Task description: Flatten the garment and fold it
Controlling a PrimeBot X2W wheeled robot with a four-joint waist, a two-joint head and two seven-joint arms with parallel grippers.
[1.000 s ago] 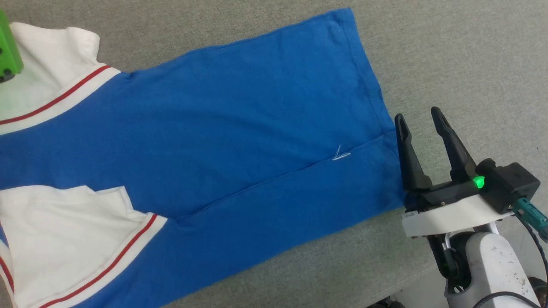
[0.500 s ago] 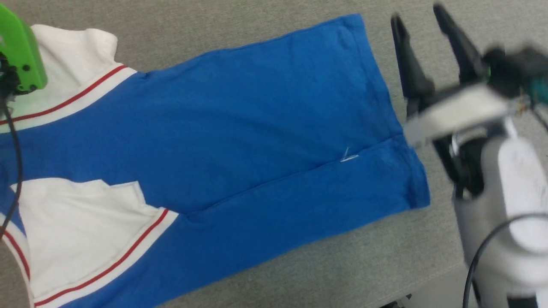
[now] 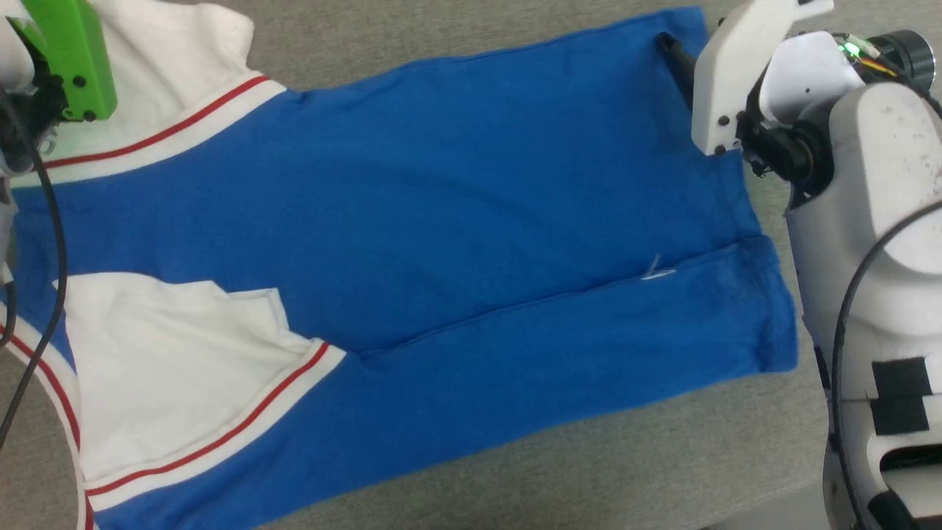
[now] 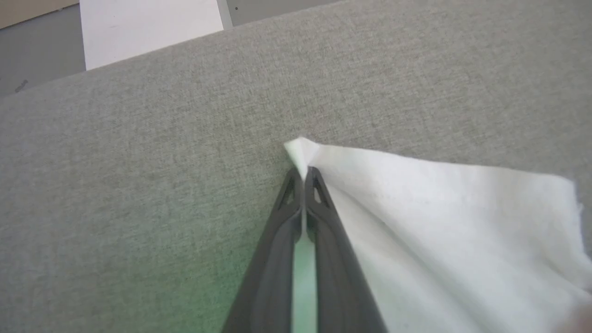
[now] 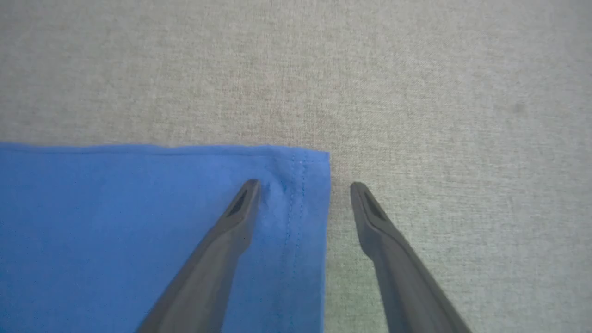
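Observation:
The garment [image 3: 441,221] lies spread on the grey table: royal blue, with white end panels and thin red stripes at the left. In the left wrist view my left gripper [image 4: 303,173] is shut on a corner of the white panel [image 4: 416,222]. Its green housing [image 3: 70,59] sits at the head view's top left. My right gripper [image 5: 303,185] is open and straddles the blue hem corner [image 5: 300,185], one finger over the cloth and one over bare table. The right arm [image 3: 831,147] reaches in at the garment's far right corner.
Grey fabric tabletop [image 3: 625,456] surrounds the garment on all sides. Beyond the table's far edge, the left wrist view shows floor and a white panel [image 4: 148,23]. A black cable [image 3: 44,258] hangs at the left of the head view.
My right arm moved from the garment's near right edge up to its far right corner. My left gripper closed on the white corner. The head view has shifted.

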